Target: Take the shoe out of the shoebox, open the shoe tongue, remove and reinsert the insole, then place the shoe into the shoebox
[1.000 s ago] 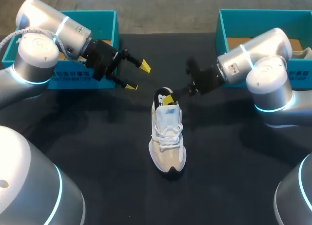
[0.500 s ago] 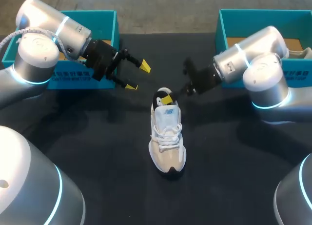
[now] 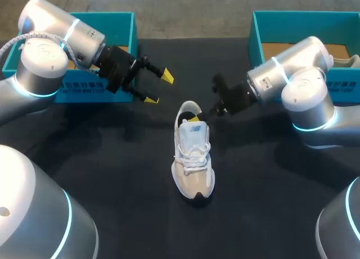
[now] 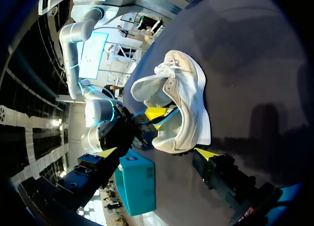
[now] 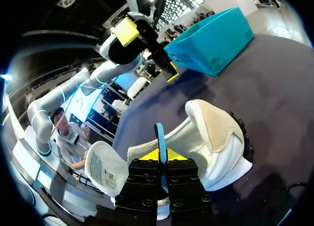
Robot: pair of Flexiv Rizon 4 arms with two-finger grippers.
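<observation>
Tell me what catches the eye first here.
A white shoe sits on the black table, toe toward the robot. The right claw is at its heel opening, pinched shut on a thin blue insole edge. The left claw hangs open beside the left teal box.

A broad table [image 3: 264, 191] takes up nearly the whole scene, its top flat, matte and black right out to the far edge. Inside the teal box [image 3: 304, 16] at the far right corner lies a brown cardboard sheet [image 3: 275, 48]. A pale grey thing [image 3: 351, 61] rests at that box's right end, partly cut off and too unclear to name.
</observation>
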